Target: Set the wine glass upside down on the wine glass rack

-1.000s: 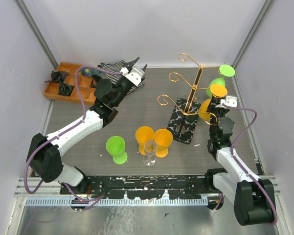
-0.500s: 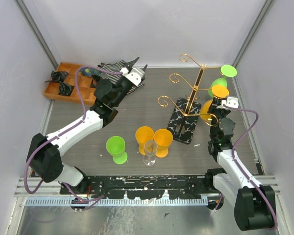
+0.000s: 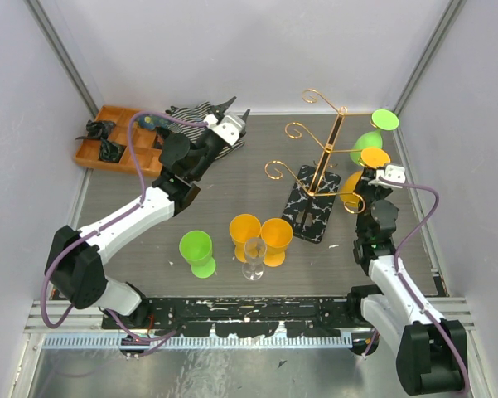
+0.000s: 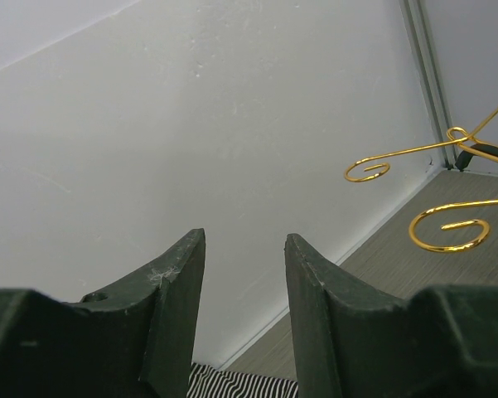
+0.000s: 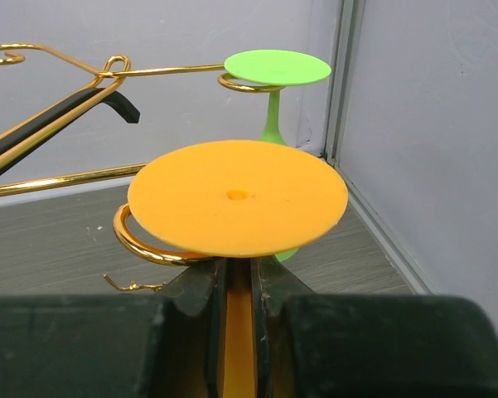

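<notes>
**Orange glass held at the gold rack**

Gripped the stem of the orange wine glass [image 5: 273, 207] in the right gripper [image 5: 238, 290], dark fingers [image 5: 200, 288] pinched tight on either side of it. Held it upside down, round foot on top and bowl below. Set that foot above one curled scroll arm of the wine glass rack [image 3: 325, 162], with the gold loop showing under the foot's left rim in the right wrist view. Could not tell whether foot and wire touched.

Found the rack on its black speckled base toward the right edge of the tabletop, its slanted stem leaning toward the far right corner. Saw a green wine glass [image 5: 278, 66] hanging upside down from a higher arm, just beyond the orange one and nearer that corner.

Found the left gripper [image 4: 244, 249] partly open with nothing between its fingers, up by the far edge, left of centre, above a striped cloth [image 3: 192, 114].

Noted four upright glasses toward the middle of the near edge: a green glass [image 3: 196, 247], two orange glasses [image 3: 245, 227] side by side, and a clear glass [image 3: 254, 250] just in front of the pair. Noted an orange tray [image 3: 116, 114] of dark items at the far left corner
</notes>
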### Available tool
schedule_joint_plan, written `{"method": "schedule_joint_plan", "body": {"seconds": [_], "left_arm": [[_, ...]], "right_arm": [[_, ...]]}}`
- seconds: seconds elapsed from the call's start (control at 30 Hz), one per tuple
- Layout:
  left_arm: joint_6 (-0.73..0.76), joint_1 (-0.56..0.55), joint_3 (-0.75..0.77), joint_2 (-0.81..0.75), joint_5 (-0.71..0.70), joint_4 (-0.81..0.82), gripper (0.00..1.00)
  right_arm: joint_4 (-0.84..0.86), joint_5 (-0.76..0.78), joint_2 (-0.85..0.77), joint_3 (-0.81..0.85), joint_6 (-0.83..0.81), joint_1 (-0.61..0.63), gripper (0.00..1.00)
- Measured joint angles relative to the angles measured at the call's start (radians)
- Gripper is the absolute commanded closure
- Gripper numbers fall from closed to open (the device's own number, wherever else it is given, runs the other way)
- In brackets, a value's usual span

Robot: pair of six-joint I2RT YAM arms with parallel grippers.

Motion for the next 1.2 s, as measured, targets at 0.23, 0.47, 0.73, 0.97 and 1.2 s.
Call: {"method": "schedule_joint_plan", "body": {"seconds": [0.23, 0.47, 0.73, 0.97, 1.2], "left_arm": [[0.0, 0.0, 0.0, 0.0, 0.0, 0.0, 0.5], [-0.002, 0.0, 0.0, 0.0, 0.0, 0.001, 0.5], [-0.008, 0.0, -0.011, -0.003, -0.002, 0.006, 0.49], [-0.008, 0.0, -0.038, -0.025, -0.003, 0.009, 0.49], [-0.008, 0.0, -0.049, -0.041, -0.004, 0.008, 0.48]], "right_arm": [[-0.069, -0.034, -0.06, 0.0, -0.019, -0.002, 0.99], [-0.132, -0.097, -0.108, 0.001, -0.031, -0.008, 0.99], [-0.14, -0.189, -0.091, 0.017, -0.028, -0.011, 0.97], [-0.222, -0.236, -0.095, 0.055, -0.028, -0.011, 0.63], [-0.433, -0.238, -0.16, 0.094, -0.037, -0.009, 0.47]]}}
